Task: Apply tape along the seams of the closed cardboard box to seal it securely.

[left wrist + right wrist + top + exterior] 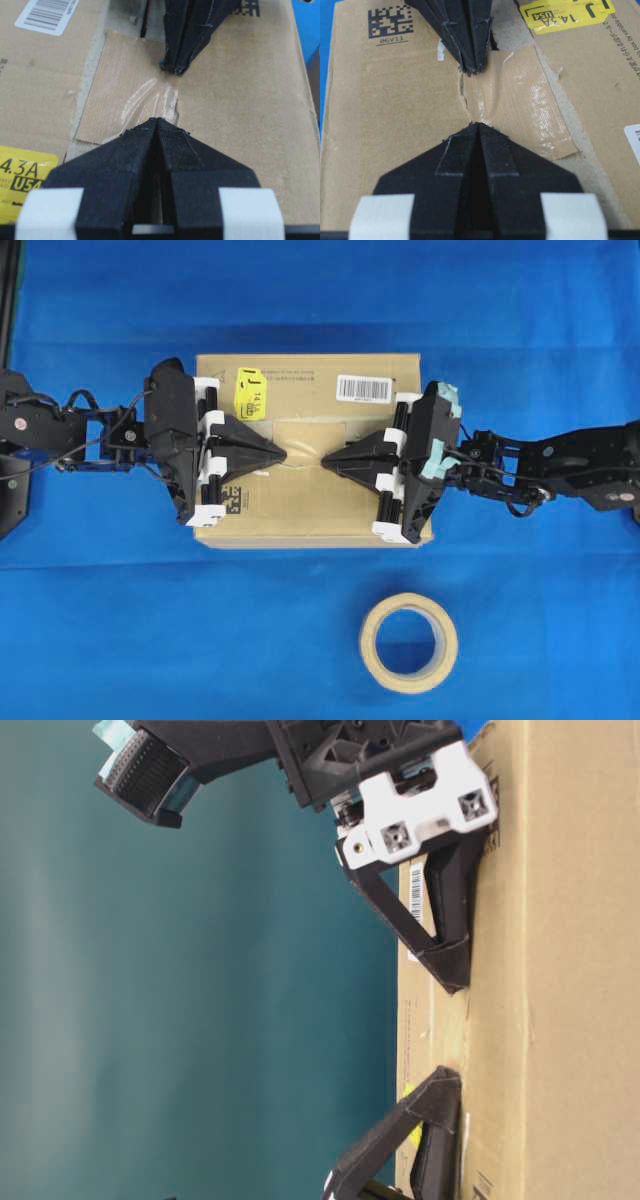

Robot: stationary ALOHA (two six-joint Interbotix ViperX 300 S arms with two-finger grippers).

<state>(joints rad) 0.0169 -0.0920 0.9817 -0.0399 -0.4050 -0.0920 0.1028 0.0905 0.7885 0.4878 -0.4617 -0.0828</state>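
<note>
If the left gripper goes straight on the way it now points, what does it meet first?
Probably the right gripper: the left gripper points straight at it across the tape on the cardboard box, tip facing tip.

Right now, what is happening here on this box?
Both arms are pressing the tape onto the seams on top of the cardboard box. The left claw and the right claw, both shut, point at each other with their tips on the tape. A tape roll lies on the blue table.

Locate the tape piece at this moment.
In the overhead view the tape lies flat on top of the box, near its middle, between the shut tips of the left gripper and the right gripper, over the seam.
</note>
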